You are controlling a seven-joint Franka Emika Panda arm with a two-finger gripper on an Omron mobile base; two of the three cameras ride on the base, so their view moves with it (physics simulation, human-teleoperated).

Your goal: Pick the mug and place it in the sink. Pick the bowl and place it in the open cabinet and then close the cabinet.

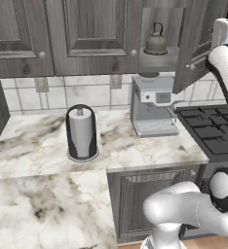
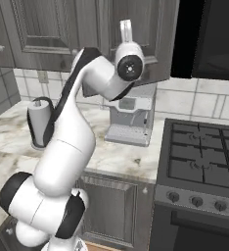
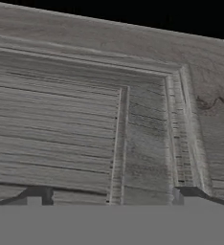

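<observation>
We hold our pincer (image 3: 111,194) spread wide and empty, flat against the raised panel of the cabinet door (image 1: 196,46), at two o'clock from the coffee machine (image 1: 152,104), presumably to push it shut.

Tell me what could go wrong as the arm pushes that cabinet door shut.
1. The open gripper faces the raised panel of the cabinet door with nothing held; a fingertip could catch the moulding.
2. The door is only partly swung, and the coffee machine stands just below, so the arm might clip it.
</observation>
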